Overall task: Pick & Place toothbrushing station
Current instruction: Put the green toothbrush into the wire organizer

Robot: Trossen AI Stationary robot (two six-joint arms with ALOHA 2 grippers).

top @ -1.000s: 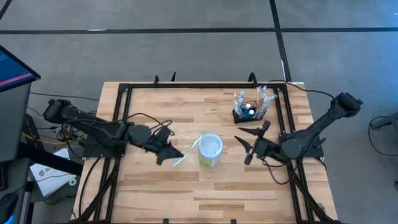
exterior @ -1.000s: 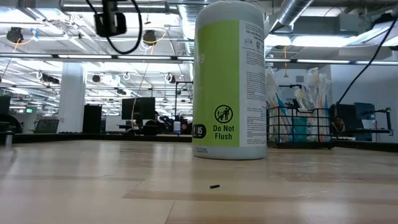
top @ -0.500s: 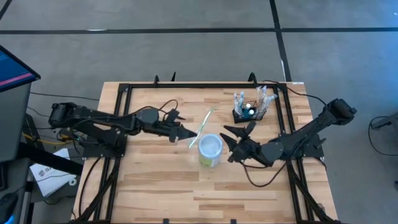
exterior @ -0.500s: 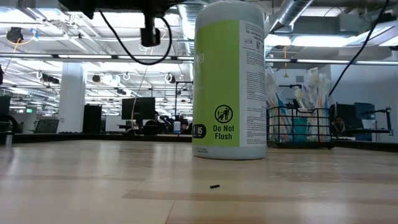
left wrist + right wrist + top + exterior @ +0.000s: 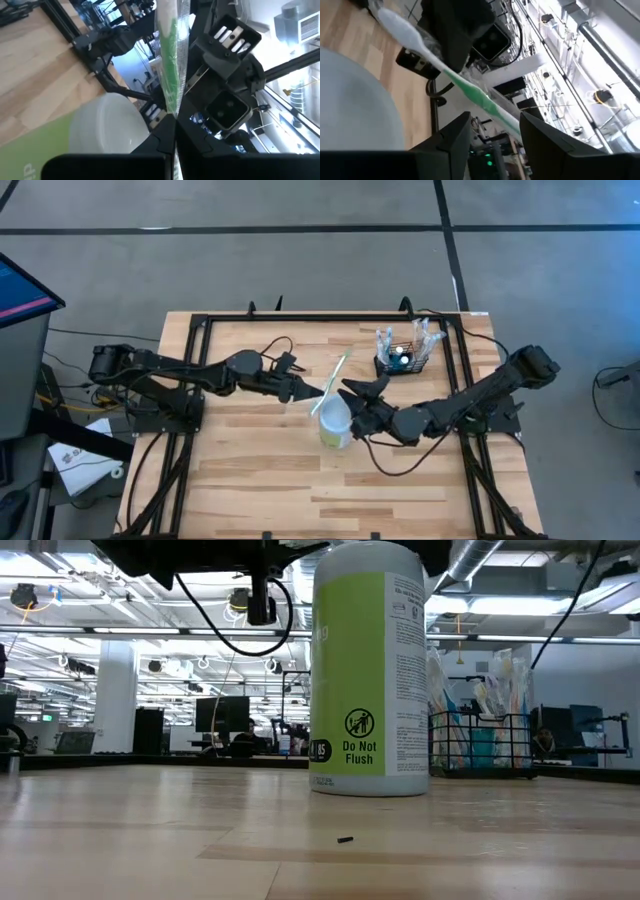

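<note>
Holding a wrapped green toothbrush in my left gripper, fingers clamped tight on its lower end, right over the white-and-green tub in the middle of the table. The brush sticks up at a slant toward the far side. My right gripper is just beside it from the other side, fingers spread apart with the brush still beyond their tips, not gripping anything as far as I can see. From my right wrist the green handle crosses in front of the gap between my two fingers. The little black wire basket sits at the far right of the table, well apart from the tub, with more wrapped brushes standing in it.
</note>
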